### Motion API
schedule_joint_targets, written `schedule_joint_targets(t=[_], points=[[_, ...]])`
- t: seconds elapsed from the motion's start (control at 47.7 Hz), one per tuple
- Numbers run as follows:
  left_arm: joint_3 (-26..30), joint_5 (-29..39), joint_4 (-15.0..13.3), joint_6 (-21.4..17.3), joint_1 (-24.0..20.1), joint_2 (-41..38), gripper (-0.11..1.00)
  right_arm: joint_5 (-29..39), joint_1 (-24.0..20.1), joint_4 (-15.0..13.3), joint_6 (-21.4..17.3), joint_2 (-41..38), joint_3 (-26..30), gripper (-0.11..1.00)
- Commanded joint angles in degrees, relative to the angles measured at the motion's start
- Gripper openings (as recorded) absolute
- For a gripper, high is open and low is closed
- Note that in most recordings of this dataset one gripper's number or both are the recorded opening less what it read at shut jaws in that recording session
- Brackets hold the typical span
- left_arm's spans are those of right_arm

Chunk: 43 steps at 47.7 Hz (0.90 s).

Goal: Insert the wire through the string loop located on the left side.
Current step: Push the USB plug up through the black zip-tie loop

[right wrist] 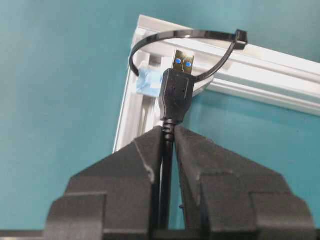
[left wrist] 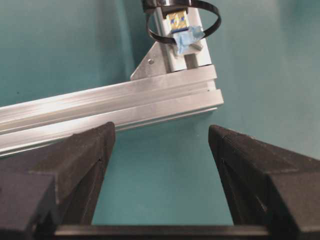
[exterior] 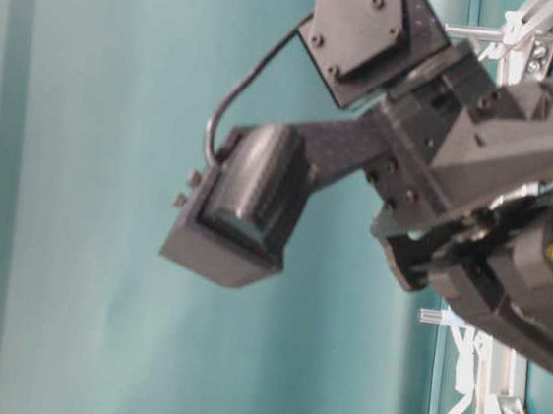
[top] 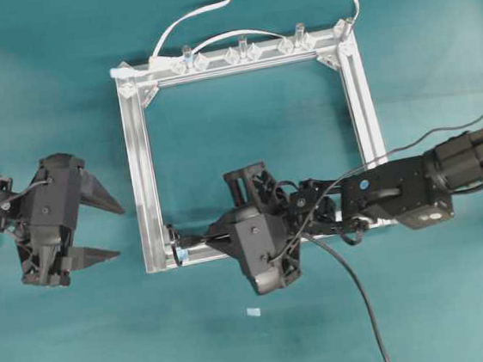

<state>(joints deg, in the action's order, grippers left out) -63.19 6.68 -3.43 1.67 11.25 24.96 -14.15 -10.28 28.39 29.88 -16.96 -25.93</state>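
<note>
Wire (right wrist: 176,95) plug points straight at the string loop (right wrist: 185,52), its long axis in line with the right fingers (right wrist: 150,165), and its metal tip sits inside the loop's opening at the frame (right wrist: 280,70) corner. I see those fingers closed tight on the cable just behind the plug. The left fingers (left wrist: 75,165) are wide apart, holding nothing, near that corner above the teal bench (top: 41,81).

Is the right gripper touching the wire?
Touching. The right wrist view shows the right gripper closed on the wire just behind its plug, both fingers pressed against it.
</note>
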Motion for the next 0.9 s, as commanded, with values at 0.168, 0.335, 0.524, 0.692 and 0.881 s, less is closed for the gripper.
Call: schedule_joint_targets(t=[0.168, 0.335, 0.524, 0.692, 0.881], points=[[1.1, -0.3, 0.0, 0.4, 0.7, 0.4, 0.77, -0.3, 0.4, -0.1, 0.0, 0.0, 2.9, 0.10], [1.1, -0.3, 0.0, 0.4, 0.8, 0.4, 0.77, -0.3, 0.5, -0.1, 0.0, -0.9, 4.0, 0.10], [1.2, -0.3, 0.0, 0.4, 0.8, 0.4, 0.77, -0.3, 0.4, -0.2, 0.0, -1.8, 5.4, 0.10], [1.3, -0.3, 0.0, 0.4, 0.9, 0.4, 0.77, -0.3, 0.5, -0.2, 0.0, -2.6, 6.7, 0.10], [1.3, -0.3, 0.0, 0.4, 0.9, 0.4, 0.77, -0.2, 0.5, -0.1, 0.0, -3.8, 8.3, 0.10]])
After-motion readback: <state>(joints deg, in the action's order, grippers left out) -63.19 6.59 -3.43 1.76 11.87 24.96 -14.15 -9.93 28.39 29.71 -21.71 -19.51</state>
